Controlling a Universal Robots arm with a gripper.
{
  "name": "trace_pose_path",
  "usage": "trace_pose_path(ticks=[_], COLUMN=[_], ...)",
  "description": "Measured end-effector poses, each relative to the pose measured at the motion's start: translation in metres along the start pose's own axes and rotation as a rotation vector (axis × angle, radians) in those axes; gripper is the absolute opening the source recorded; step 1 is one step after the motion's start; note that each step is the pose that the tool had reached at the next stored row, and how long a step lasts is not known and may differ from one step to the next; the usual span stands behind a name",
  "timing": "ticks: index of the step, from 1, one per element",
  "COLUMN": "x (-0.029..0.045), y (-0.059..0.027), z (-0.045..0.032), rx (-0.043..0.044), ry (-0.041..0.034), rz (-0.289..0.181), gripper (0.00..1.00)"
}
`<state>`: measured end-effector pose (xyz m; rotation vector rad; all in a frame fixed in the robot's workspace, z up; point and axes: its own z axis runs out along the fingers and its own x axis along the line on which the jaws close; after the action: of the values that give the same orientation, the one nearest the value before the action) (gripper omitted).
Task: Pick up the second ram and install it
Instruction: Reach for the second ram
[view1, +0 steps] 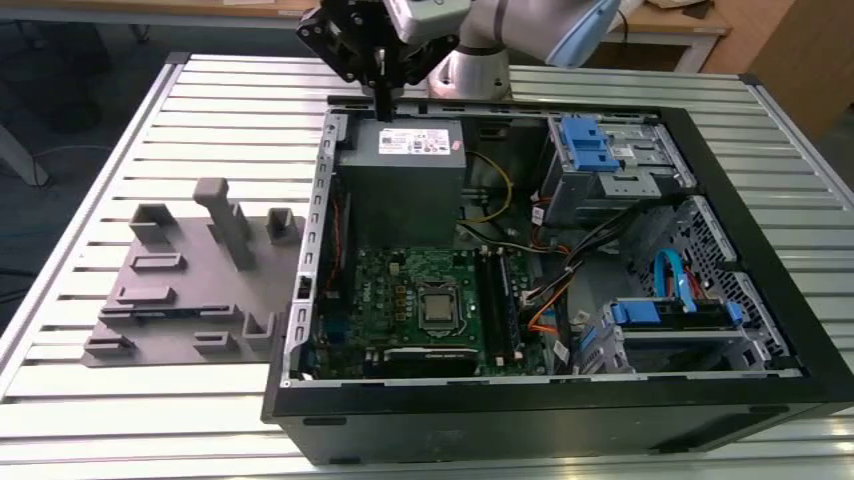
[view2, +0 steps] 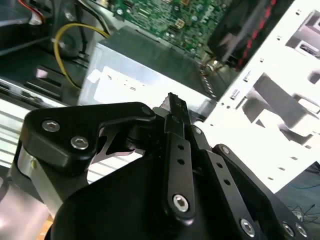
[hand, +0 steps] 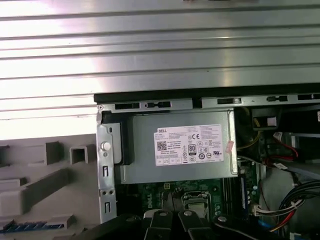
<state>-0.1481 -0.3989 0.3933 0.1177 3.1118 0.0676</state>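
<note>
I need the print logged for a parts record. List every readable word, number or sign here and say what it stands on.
power supply label, first wrist view: a logo, certification marks and a code square show, but the lines of fine print are too small to read.
Same label, exterior view and second wrist view: too small or blurred to read.
motherboard: DELL in the first wrist view; any other markings are too small to read.

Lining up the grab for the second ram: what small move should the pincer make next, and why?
Probably shift toward the exterior view's left, over the grey moulded holder. The black pincer hangs shut and empty above the grey metal power supply box, and a dark blue strip, likely the ram, lies on that holder.
</note>
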Motion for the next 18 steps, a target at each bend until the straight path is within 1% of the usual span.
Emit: trace_pose_path(ticks=[8,13,18], x=[0.0223,0.0325,0.0449], y=[-0.0017,-0.0025,-0.0034], z=[-0.0006,-0.0009,-0.0012], rx=[0.0,0.0,0.0], ry=[-0.0002,-0.0002,-0.0003], rz=[0.0,0.0,0.0], gripper=[0.07,0.07,0.07])
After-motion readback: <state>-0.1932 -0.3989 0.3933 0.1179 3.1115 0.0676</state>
